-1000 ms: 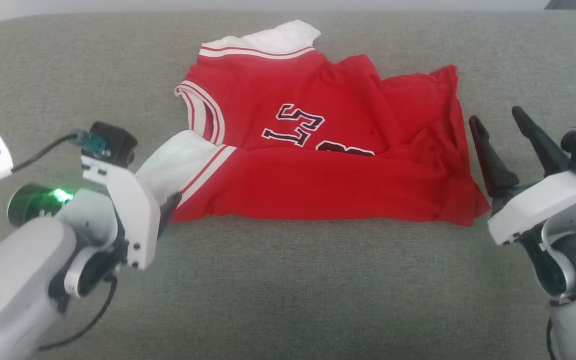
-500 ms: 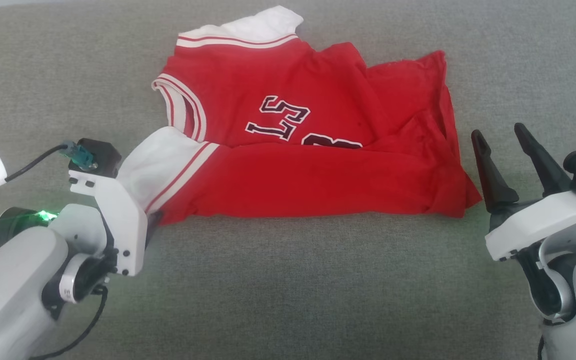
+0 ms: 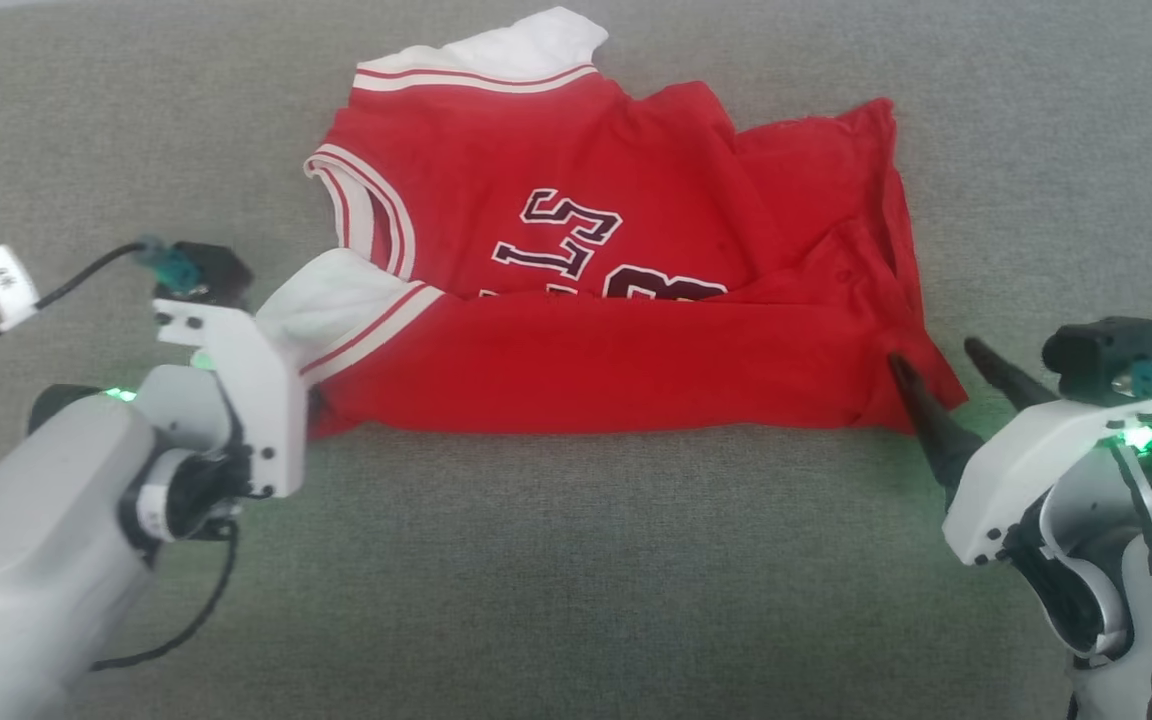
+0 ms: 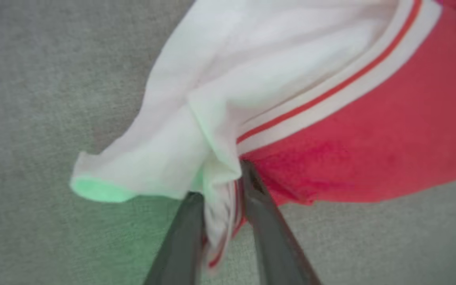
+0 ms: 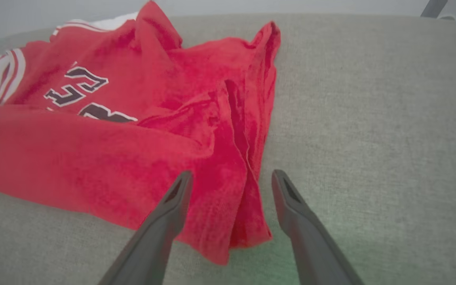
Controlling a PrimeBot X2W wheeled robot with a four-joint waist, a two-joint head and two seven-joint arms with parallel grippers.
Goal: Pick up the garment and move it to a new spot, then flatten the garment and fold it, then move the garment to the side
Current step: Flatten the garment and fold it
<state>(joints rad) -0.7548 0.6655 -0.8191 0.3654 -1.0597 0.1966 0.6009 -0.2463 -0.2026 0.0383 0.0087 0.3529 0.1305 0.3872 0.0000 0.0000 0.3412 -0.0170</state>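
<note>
The garment [image 3: 626, 365] lies mid-way across the grey fabric surface [image 3: 576, 580]. It is a bright red jersey, with its near half folded up over dark, white-outlined lettering. White panels with thin red-and-white stripes show at its far edge and near left corner, and its right side is rumpled. The left tool [image 4: 222, 186] pinches the bunched white corner, close to the surface. The right tool [image 5: 232, 176] is spread, with its fingers straddling the near right corner
</note>
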